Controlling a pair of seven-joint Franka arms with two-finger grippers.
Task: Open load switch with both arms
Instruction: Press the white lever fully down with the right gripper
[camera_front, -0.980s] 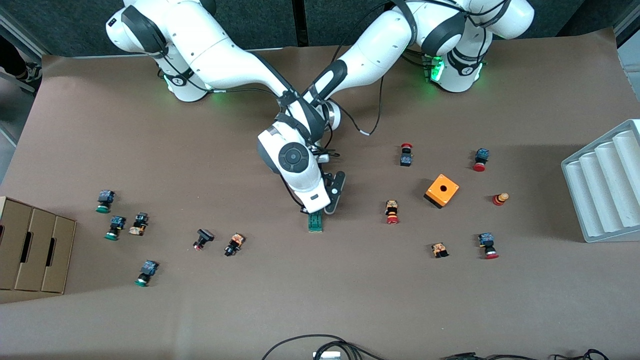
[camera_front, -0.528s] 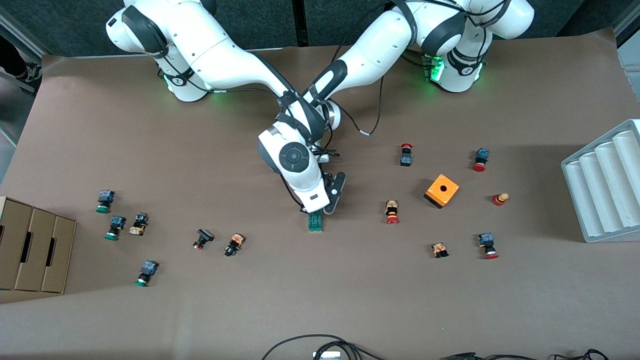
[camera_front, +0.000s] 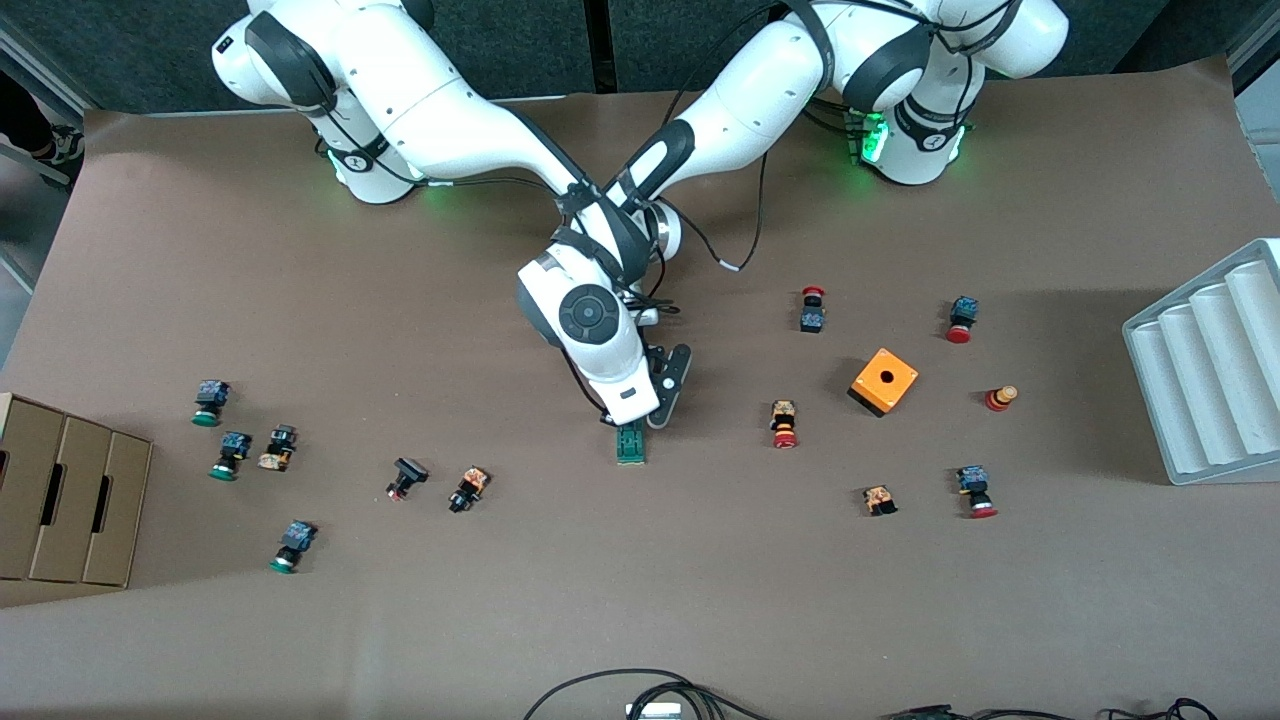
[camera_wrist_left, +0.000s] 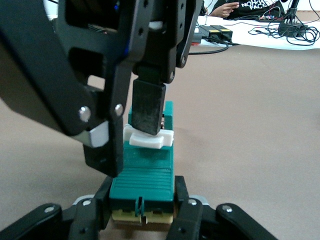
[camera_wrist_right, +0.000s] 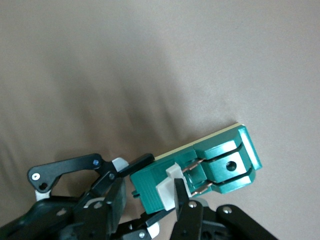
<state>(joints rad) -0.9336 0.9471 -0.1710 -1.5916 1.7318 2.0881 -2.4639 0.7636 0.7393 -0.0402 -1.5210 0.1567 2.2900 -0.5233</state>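
both grippers hold the load switch (camera_front: 630, 443)

left gripper (camera_wrist_left: 145, 210) clamps the body, right gripper (camera_wrist_right: 167, 197) pinches the white tab (camera_wrist_left: 148, 139); pull the tab slowly, keep the body still

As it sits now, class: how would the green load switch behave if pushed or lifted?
The load switch looks like a stiff moulded block with flat faces, so it would likely slide, not roll. Being small plastic, it is probably light. Its white tab, under the right gripper while the left gripper clamps the end, may flex.

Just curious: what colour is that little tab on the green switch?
White tab; clearest in the left wrist view.
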